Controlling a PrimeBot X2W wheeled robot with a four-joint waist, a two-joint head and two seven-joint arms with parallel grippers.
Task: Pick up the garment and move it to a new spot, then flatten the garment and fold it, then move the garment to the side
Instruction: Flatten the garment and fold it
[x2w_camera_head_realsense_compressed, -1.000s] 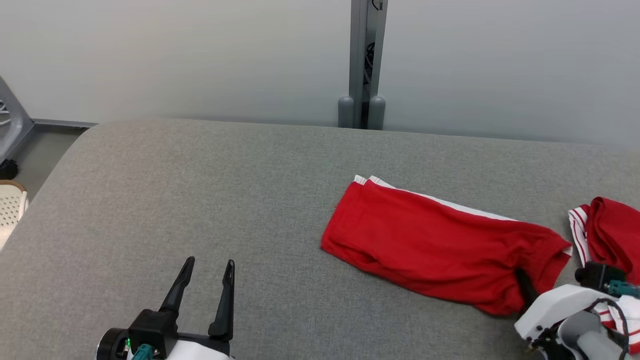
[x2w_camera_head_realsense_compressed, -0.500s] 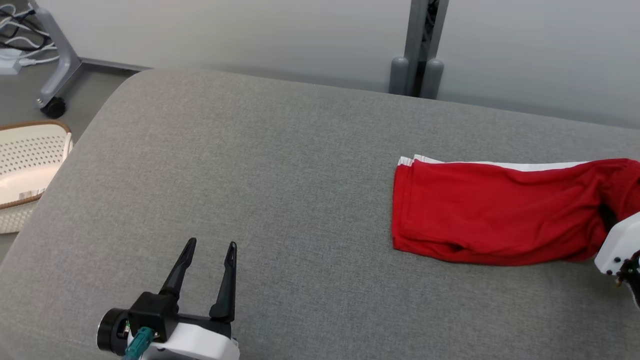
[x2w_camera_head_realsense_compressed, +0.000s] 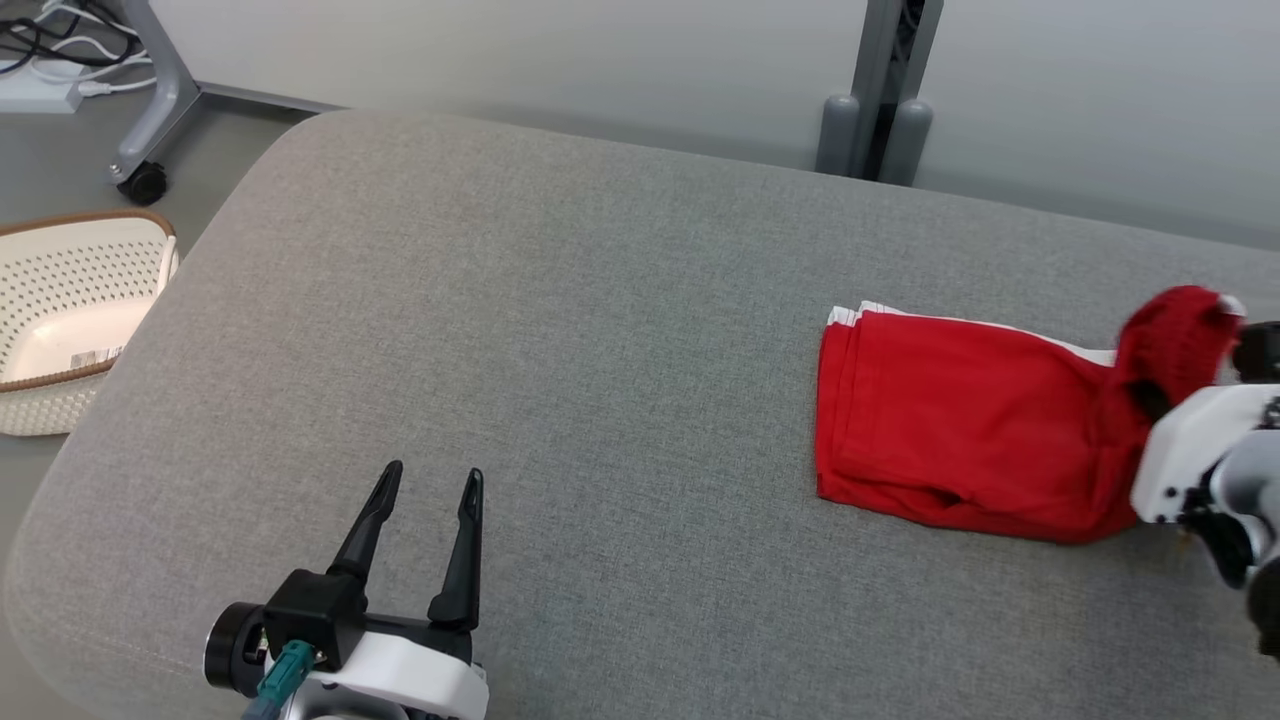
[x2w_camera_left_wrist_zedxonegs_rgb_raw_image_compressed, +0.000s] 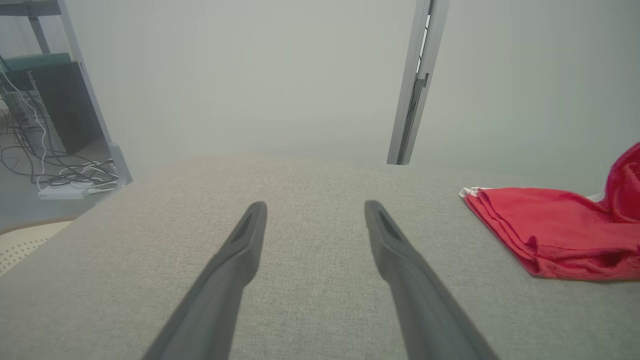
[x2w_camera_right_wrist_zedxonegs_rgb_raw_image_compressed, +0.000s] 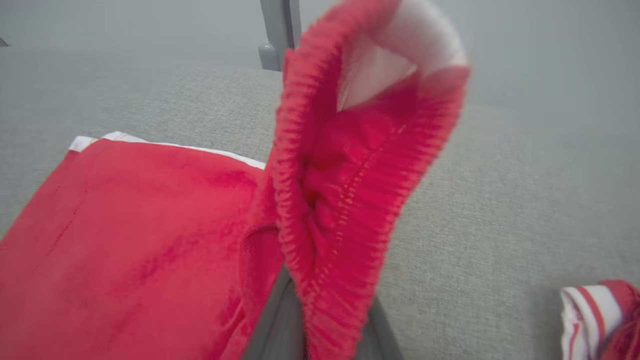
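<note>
At right edge: right gripper (x2w_camera_head_realsense_compressed: 1153, 402) fingers pinched shut on waistband (x2w_camera_right_wrist_zedxonegs_rgb_raw_image_compressed: 320, 200) of red shorts (x2w_camera_head_realsense_compressed: 960, 430); left gripper (x2w_camera_head_realsense_compressed: 428, 490) fingers spread, empty. Best: carry waistband low toward hems (x2w_camera_head_realsense_compressed: 838, 400), layers aligned.

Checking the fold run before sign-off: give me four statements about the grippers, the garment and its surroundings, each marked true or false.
1. The right gripper is shut on one end of the red garment, holding that end raised off the grey surface. True.
2. The left gripper grips the garment's other end. False: the left gripper is open and empty, apart from the garment.
3. A white perforated basket sits beside the surface, on the robot's left. True.
4. The garment is blue. False: it is red with white trim.
</note>
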